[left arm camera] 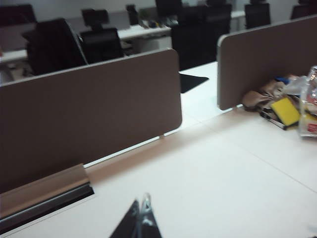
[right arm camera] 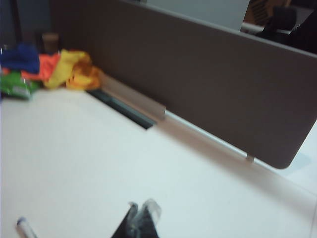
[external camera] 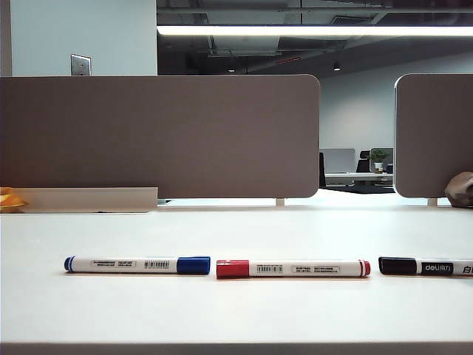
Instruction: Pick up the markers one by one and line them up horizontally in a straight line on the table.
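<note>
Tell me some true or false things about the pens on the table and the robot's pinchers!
1. The blue-capped marker lies left of the red-capped marker in the exterior view. True.
2. The black-capped marker is standing upright. False: it lies flat on the table, at the right end of the row, partly cut off by the picture's edge.
3. The three markers lie roughly end to end in one row. True.
4. The left gripper is holding the red-capped marker. False: it is shut and holds nothing, up above bare table.
5. The right gripper is wide open. False: it is shut and empty too.
</note>
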Controlling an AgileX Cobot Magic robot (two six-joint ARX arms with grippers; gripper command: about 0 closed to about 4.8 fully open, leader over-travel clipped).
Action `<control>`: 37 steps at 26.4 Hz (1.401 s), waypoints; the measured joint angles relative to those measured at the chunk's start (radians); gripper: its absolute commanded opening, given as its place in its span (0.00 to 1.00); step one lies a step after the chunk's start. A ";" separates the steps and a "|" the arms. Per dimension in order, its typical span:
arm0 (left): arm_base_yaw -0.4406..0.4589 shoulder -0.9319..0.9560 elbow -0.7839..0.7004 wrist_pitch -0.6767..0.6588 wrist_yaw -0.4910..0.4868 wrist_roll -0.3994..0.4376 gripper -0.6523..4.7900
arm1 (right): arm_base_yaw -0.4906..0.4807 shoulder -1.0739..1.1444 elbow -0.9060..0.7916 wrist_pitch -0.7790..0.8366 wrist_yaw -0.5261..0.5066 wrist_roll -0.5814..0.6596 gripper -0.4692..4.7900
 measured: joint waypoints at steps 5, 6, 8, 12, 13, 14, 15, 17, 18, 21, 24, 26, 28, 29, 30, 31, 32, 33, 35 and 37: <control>0.000 -0.052 -0.026 0.010 -0.050 -0.029 0.11 | 0.000 -0.130 -0.116 0.082 0.016 0.038 0.09; 0.000 -0.066 -0.039 0.019 -0.056 -0.040 0.11 | 0.000 -0.154 -0.135 0.092 0.031 0.046 0.09; 0.000 -0.095 -0.069 0.037 -0.078 -0.060 0.11 | 0.000 -0.208 -0.172 0.106 0.065 0.057 0.09; 0.000 -0.204 -0.185 0.096 -0.136 -0.114 0.11 | 0.000 -0.386 -0.265 0.141 0.153 0.062 0.09; 0.000 -0.239 -0.225 0.102 -0.157 -0.131 0.11 | 0.000 -0.423 -0.283 0.150 0.175 0.062 0.09; 0.000 -0.267 -0.259 0.101 -0.173 -0.135 0.11 | 0.000 -0.466 -0.313 0.145 0.196 0.062 0.09; 0.000 -0.281 -0.275 0.100 -0.180 -0.138 0.11 | 0.000 -0.489 -0.324 0.129 0.206 0.063 0.09; 0.000 -0.317 -0.324 0.116 -0.191 -0.146 0.11 | 0.000 -0.538 -0.340 0.092 0.212 0.063 0.09; 0.000 -0.331 -0.344 0.117 -0.193 -0.149 0.11 | 0.000 -0.555 -0.346 0.081 0.216 0.063 0.09; 0.000 -0.348 -0.391 0.137 -0.199 -0.161 0.11 | 0.000 -0.615 -0.390 0.067 0.236 0.063 0.09; 0.000 -0.352 -0.423 0.154 -0.199 -0.171 0.11 | 0.000 -0.670 -0.446 0.058 0.245 0.063 0.09; 0.000 -0.354 -0.450 0.160 -0.199 -0.174 0.11 | 0.000 -0.707 -0.484 0.059 0.249 0.068 0.09; 0.000 -0.353 -0.483 0.166 -0.199 -0.175 0.11 | 0.000 -0.723 -0.514 0.060 0.253 0.080 0.09; 0.000 -0.354 -0.496 0.174 -0.197 -0.175 0.11 | 0.000 -0.719 -0.525 0.056 0.254 0.086 0.09; 0.000 -0.354 -0.511 0.187 -0.196 -0.175 0.11 | 0.000 -0.719 -0.537 0.052 0.254 0.089 0.09; 0.000 -0.355 -0.530 0.194 -0.198 -0.176 0.11 | 0.002 -0.719 -0.553 0.053 0.253 0.090 0.09; 0.000 -0.360 -0.561 0.206 -0.199 -0.177 0.11 | 0.003 -0.719 -0.580 0.062 0.253 0.093 0.09; 0.000 -0.360 -0.584 0.216 -0.197 -0.177 0.11 | 0.003 -0.719 -0.608 0.076 0.253 0.095 0.09; 0.000 -0.360 -0.640 0.254 -0.198 -0.184 0.11 | 0.003 -0.719 -0.653 0.105 0.253 0.112 0.09; 0.000 -0.359 -0.701 0.298 -0.198 -0.210 0.11 | 0.003 -0.719 -0.704 0.137 0.253 0.135 0.09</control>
